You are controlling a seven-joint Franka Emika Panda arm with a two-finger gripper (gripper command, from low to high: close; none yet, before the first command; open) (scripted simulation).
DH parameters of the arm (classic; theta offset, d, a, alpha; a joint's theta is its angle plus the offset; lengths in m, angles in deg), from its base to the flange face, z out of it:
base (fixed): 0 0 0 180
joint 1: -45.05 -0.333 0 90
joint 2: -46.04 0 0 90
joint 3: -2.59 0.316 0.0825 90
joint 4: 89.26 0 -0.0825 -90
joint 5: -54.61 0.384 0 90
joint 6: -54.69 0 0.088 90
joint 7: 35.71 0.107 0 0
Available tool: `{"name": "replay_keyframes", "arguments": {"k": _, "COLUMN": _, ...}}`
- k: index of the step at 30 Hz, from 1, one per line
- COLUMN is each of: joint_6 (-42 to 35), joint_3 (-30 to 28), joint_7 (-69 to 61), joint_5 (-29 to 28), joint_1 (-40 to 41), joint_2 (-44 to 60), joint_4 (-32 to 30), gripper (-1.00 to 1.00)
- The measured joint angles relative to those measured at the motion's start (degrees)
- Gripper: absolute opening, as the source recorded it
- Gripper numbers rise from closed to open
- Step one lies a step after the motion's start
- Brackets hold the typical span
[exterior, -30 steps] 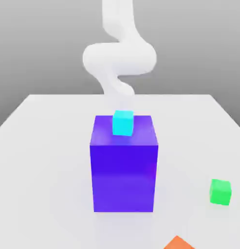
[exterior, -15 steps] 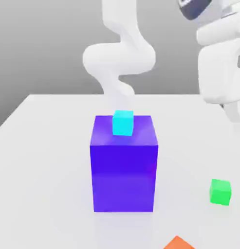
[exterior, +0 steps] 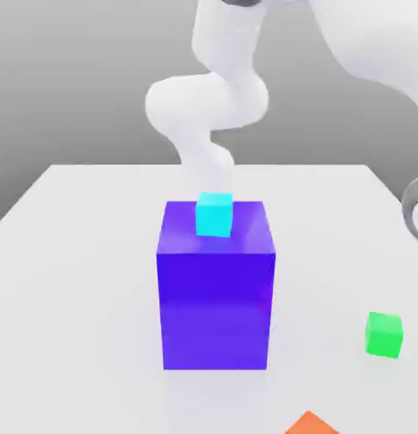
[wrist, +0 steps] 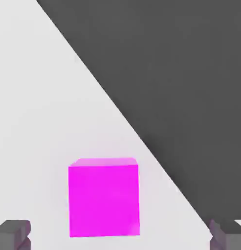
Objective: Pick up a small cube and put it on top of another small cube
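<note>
Small bright-green cube (exterior: 384,334) resting on the white table (exterior: 76,280), near side, toward the exterior view's right, well apart from everything else and untouched

Big blue-violet block (exterior: 216,284) standing upright at the table's middle, left of the green cube in the exterior view; small cyan cube (exterior: 214,214) sitting on its top face, near the middle

Corner of an orange thing (exterior: 308,423) poking in at the near edge, between the block and the green cube in left-right terms, apart from both

White arm (exterior: 214,110) rising in a curl behind the block on the far side, then sweeping across the top toward the exterior view's right; a rounded grey part at the right edge

In the hand view: gripper (wrist: 120,234) released, two dark fingertips (wrist: 13,234) spread wide with a broad gap and nothing held between them; a magenta cube (wrist: 104,197) lying on the white table ahead of that gap, close to the table's edge, dark ground beyond
</note>
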Motion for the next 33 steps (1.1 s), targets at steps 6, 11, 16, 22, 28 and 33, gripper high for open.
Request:
{"name": "replay_keyframes", "arguments": {"k": 6, "joint_6": 2.4, "joint_3": -0.7, "joint_7": 0.4, "joint_5": -0.6, "joint_1": -0.6, "joint_2": 3.3, "joint_4": 0.8, "gripper": -1.00}}
{"name": "replay_keyframes", "arguments": {"k": 11, "joint_6": -0.1, "joint_3": -0.1, "joint_7": -0.2, "joint_5": 0.2, "joint_1": -0.2, "joint_2": 0.2, "joint_4": 0.0, "gripper": -1.00}}
{"name": "replay_keyframes", "arguments": {"k": 16, "joint_6": -2.1, "joint_3": 0.5, "joint_7": 1.6, "joint_5": 0.9, "joint_1": -0.9, "joint_2": -8.9, "joint_4": -6.9, "gripper": -1.00}}
{"name": "replay_keyframes", "arguments": {"k": 22, "joint_6": 0.1, "joint_3": 1.2, "joint_7": 5.9, "joint_5": 1.6, "joint_1": -2.5, "joint_2": -19.4, "joint_4": -19.2, "gripper": -1.00}}
{"name": "replay_keyframes", "arguments": {"k": 28, "joint_6": 2.6, "joint_3": 3.3, "joint_7": 7.3, "joint_5": 6.2, "joint_1": -3.3, "joint_2": -29.7, "joint_4": -31.8, "gripper": -1.00}}
{"name": "replay_keyframes", "arguments": {"k": 33, "joint_6": 9.0, "joint_3": 2.8, "joint_7": 9.2, "joint_5": 5.8, "joint_1": -4.5, "joint_2": -27.1, "joint_4": -35.8, "gripper": -1.00}}
